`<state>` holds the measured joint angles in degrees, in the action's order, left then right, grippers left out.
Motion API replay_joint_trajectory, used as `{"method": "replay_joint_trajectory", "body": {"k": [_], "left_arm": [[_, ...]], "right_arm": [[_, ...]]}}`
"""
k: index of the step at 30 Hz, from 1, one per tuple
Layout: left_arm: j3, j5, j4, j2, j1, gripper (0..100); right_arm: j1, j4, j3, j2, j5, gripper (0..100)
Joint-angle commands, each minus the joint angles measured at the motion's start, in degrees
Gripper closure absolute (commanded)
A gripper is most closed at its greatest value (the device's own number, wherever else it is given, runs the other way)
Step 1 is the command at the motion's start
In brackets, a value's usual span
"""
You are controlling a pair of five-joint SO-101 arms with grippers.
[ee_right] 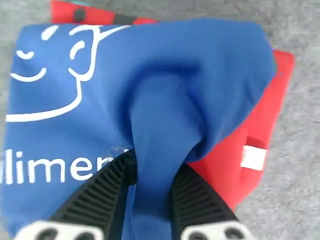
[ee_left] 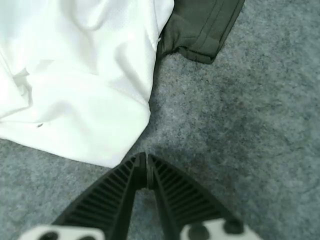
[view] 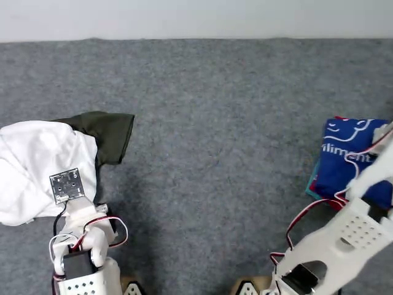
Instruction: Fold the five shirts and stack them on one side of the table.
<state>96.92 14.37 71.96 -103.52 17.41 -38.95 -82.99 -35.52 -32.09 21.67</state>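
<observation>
The blue shirt [ee_right: 100,100] is caught in the right pincer [ee_right: 152,167]: a raised ridge of its cloth runs straight between the two fingers, which are clamped on it. The rest of the shirt spreads out ahead of the pincer and to one side, folded, with white print on top. Directly under it lies a red shirt [ee_right: 265,125], sticking out past the blue one on the far side of the pincer and along the edge farthest from it. In the high view a thin teal edge [view: 311,184] peeps out at the bottom of this pile; too little shows to tell what it is. The pile sits at the edge of that view, where the blue shirt [view: 344,163] is partly cut off and partly covered by the right arm.

The left pincer [ee_left: 146,167] is closed with its fingertips meeting, gripping nothing, over bare grey table [view: 215,123]. The white shirt [ee_left: 75,85] lies rumpled just ahead of it and to one side, its nearest corner close to the tips but not touching them. Beyond the white shirt, farther from the pincer, a dark green shirt [ee_left: 200,25] pokes out from beneath it, mostly hidden under the white cloth.
</observation>
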Motion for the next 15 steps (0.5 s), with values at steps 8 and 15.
{"method": "replay_joint_trajectory", "body": {"k": [8, 15], "left_arm": [[-0.48, 0.53, 0.26, -0.62, -0.44, 99], [-0.48, 0.53, 0.26, -0.62, -0.44, 99]], "right_arm": [[-2.59, 2.59, -0.88, 0.84, 5.10, 94.4], [-2.07, -3.65, -3.69, 7.25, 4.84, 77.2]]}}
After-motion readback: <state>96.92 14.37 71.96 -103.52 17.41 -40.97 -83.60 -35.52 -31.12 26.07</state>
